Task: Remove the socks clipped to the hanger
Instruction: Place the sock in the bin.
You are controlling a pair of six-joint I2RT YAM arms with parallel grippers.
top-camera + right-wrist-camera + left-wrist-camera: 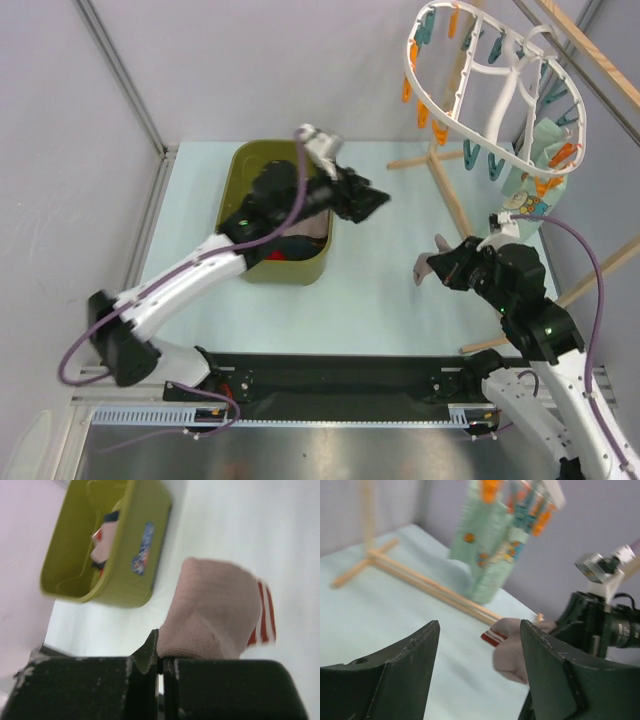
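Hanger (pixel 500 75) hung on the wooden rack (pixel 445 190) at your far right, a mint sock (pixel 535 150) clipped under it.
From above, your left pincer (pixel 365 200) hovered just beside the olive tub (pixel 240 160), and your right pincer (pixel 445 265) held a pink sock (pixel 428 265) over the tabletop (pixel 380 300). In your left wrist view, that pincer's fingers stood apart with nothing between them. In your right wrist view, the pincer was clamped on the pink sock; other socks (pixel 102 550) lay in the tub.
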